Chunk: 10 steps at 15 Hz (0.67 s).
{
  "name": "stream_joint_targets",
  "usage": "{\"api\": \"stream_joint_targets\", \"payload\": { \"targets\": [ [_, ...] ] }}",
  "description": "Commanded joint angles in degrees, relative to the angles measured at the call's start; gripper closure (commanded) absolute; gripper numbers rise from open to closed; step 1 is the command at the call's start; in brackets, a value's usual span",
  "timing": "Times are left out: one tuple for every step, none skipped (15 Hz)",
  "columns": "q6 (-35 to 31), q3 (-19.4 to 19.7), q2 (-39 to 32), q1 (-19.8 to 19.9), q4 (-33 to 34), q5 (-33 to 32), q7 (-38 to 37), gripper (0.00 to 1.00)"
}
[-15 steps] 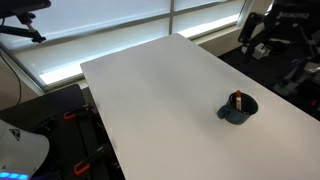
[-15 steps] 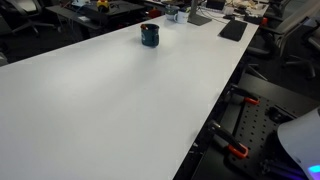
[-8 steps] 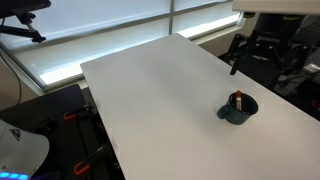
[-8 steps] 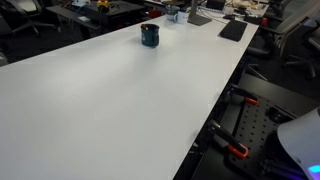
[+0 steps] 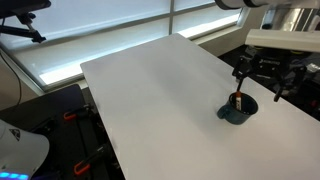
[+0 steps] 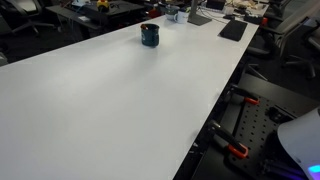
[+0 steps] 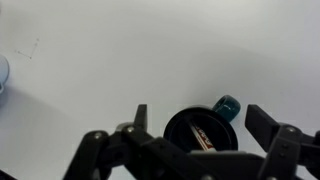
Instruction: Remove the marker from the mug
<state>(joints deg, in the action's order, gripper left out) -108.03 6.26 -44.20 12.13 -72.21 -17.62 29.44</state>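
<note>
The dark blue-grey mug [image 5: 238, 111] stands on the white table [image 5: 150, 90] near its edge, and also shows in an exterior view [image 6: 150, 36]. The reddish marker [image 5: 238, 99] stands inside it and pokes above the rim. My gripper [image 5: 258, 85] hangs open just above and slightly beyond the mug. In the wrist view the mug [image 7: 178, 126] is seen from above between my open fingers [image 7: 200, 115], its teal handle [image 7: 227, 105] points up and right, and the marker [image 7: 205, 137] lies slanted inside. My gripper is out of sight in the exterior view that shows the mug far away.
The table edge runs close by the mug. Dark chairs and equipment [image 5: 300, 55] stand beyond it. A black flat item [image 6: 232, 30] and small objects [image 6: 178, 14] lie at one end of the table. Clamps [image 6: 236, 150] sit along an edge. A pale blue thing [image 7: 3, 75] is at the wrist view's left.
My gripper came in from the upper right and dropped toward the mug, now hanging over it. The mug and marker have not moved.
</note>
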Motion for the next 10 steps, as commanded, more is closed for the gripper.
{"api": "stream_joint_targets", "payload": {
  "targets": [
    [1.11, -1.81, -3.42, 2.02, 5.28, 0.22, 9.18, 0.00],
    [1.24, -1.97, -4.05, 2.30, 6.04, 0.52, 11.00, 0.00],
    [1.60, -1.95, -4.48, 2.40, 6.71, 0.64, 12.21, 0.00],
    [1.78, -2.00, -4.58, 2.50, 7.13, 0.59, 13.78, 0.00],
    [0.25, -1.06, -3.63, 1.82, 4.46, 0.35, 10.72, 0.00],
    [0.27, -1.04, -3.95, 1.93, 4.97, 0.38, 11.79, 0.00],
    [0.24, -1.03, -4.06, 1.96, 5.21, 0.39, 12.26, 0.00],
    [0.25, -1.04, -4.08, 1.96, 5.32, 0.40, 12.31, 0.00],
    [0.26, -1.06, -4.08, 1.96, 5.37, 0.41, 12.32, 0.00],
    [-1.23, -2.10, -4.42, 2.55, 5.12, 1.18, 14.17, 0.00]
  ]
}}
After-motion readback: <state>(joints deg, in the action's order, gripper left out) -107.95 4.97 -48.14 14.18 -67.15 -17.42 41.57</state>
